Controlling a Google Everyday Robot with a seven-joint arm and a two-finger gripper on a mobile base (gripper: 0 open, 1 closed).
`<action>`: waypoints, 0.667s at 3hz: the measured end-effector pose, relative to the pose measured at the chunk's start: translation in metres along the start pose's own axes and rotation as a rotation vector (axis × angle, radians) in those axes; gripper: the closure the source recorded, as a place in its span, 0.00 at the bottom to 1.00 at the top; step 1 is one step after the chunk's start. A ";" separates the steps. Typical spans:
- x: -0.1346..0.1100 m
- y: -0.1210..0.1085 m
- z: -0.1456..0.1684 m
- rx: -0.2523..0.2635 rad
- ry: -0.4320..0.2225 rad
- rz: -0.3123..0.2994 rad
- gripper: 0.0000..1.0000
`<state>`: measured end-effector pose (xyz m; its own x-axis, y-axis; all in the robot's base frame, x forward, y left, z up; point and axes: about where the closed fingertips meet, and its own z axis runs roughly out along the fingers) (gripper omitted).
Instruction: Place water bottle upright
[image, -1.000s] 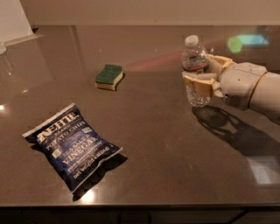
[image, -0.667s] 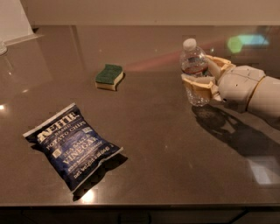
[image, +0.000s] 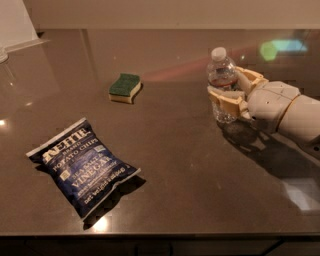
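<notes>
The water bottle (image: 222, 80) is a small clear ribbed bottle with a white cap and a reddish band. It stands upright on the dark table (image: 190, 165) at the right. My gripper (image: 226, 89) reaches in from the right, and its tan fingers (image: 227, 101) are closed around the bottle's middle. The bottle's base looks to be touching the table or just above it.
A green and yellow sponge (image: 124, 87) lies at the table's centre-left. A dark blue chip bag (image: 82, 165) lies flat near the front left. A pale object (image: 15, 22) is at the far left corner. The table's front edge (image: 160, 234) runs along the bottom.
The gripper and the bottle have shifted very slightly downward; the grip looks the same.
</notes>
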<state>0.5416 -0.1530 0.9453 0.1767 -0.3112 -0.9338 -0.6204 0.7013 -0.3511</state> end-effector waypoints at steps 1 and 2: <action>0.003 -0.003 0.000 0.026 -0.023 0.052 1.00; 0.006 -0.005 0.000 0.051 -0.047 0.108 1.00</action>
<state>0.5460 -0.1582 0.9414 0.1472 -0.2029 -0.9681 -0.5986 0.7608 -0.2505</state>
